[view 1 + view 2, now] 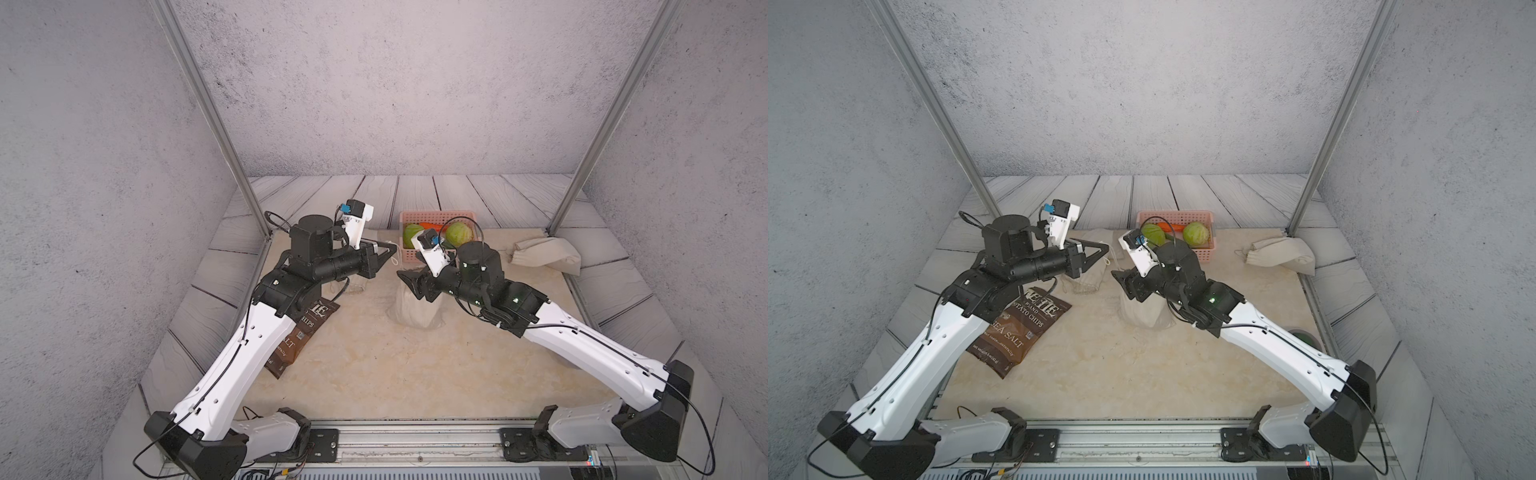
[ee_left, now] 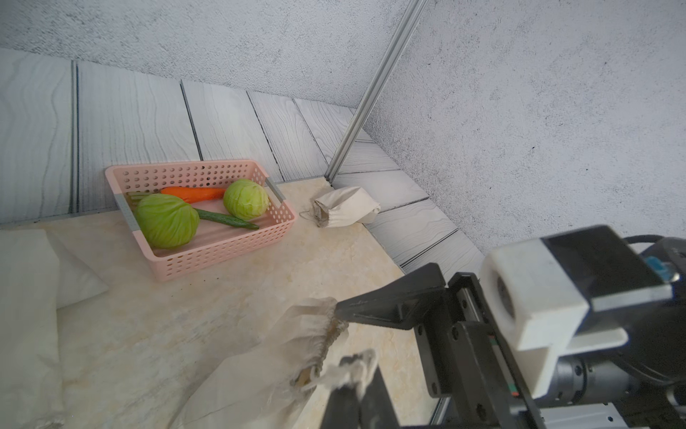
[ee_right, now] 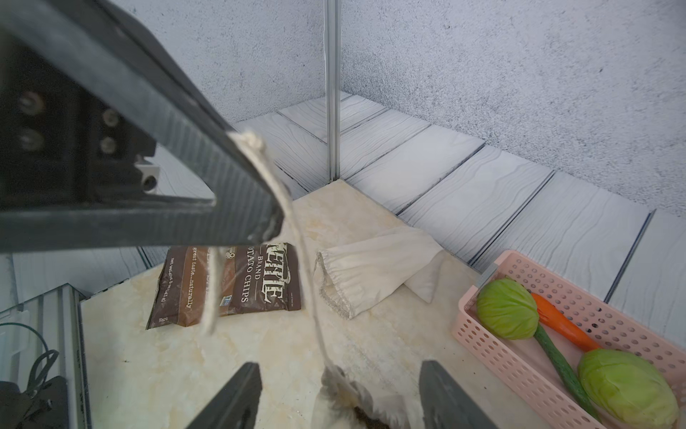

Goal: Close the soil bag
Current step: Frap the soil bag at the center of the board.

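Observation:
The soil bag is a cream cloth drawstring sack standing mid-table. My left gripper is shut on the bag's drawstring, which runs taut from the knot at its fingertips down to the gathered mouth. Dark soil shows inside the mouth. My right gripper hangs open just above the mouth, one finger to each side, touching nothing. In the left wrist view the bag leans toward the left gripper, its puckered rim beside a right finger.
A pink basket with cabbages, a carrot and a cucumber stands behind the bag. A brown chips bag lies under the left arm. Other cloth sacks lie at the back right and back left.

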Available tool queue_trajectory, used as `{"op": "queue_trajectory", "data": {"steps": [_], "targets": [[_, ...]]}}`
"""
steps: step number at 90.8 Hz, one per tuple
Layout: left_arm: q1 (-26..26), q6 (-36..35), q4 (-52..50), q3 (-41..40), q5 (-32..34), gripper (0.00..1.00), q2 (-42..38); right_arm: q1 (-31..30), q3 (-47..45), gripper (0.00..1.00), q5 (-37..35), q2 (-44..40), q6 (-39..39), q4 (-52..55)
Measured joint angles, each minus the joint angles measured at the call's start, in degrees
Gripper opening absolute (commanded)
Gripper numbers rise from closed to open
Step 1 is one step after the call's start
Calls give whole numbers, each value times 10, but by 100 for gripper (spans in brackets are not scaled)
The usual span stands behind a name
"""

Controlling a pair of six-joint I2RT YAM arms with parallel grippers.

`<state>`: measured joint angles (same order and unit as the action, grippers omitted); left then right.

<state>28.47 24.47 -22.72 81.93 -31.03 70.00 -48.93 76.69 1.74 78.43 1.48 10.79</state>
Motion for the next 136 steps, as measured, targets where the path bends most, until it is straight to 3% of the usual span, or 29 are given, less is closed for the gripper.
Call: {"op": "queue_trajectory", "data": {"steps": [9, 23, 33, 47, 66, 98, 124, 136], "targets": [[1, 0, -1, 0, 3, 0, -2, -5, 18, 57, -25, 28, 0, 1], [0, 0, -8, 0, 22, 0, -16, -8, 24, 28, -103, 51, -10, 5], [-9, 0, -28, 0, 45, 0, -37, -2, 19, 21, -168, 60, -29, 9], [-50, 0, -75, 0, 55, 0, -58, 40, -17, 20, -193, 61, -49, -19], [-102, 5, -109, -5, 11, 0, -39, 86, -47, 20, -147, 55, -69, -61], [-111, -1, -110, 57, -35, 0, -34, 97, -10, 20, -139, -24, -129, -21], [-111, 18, -67, -103, -36, 0, -60, 104, -123, 20, -98, 25, -100, -59], [-87, 20, -41, -117, -33, 0, -48, 126, -142, 33, -62, 12, -89, -48]]}}
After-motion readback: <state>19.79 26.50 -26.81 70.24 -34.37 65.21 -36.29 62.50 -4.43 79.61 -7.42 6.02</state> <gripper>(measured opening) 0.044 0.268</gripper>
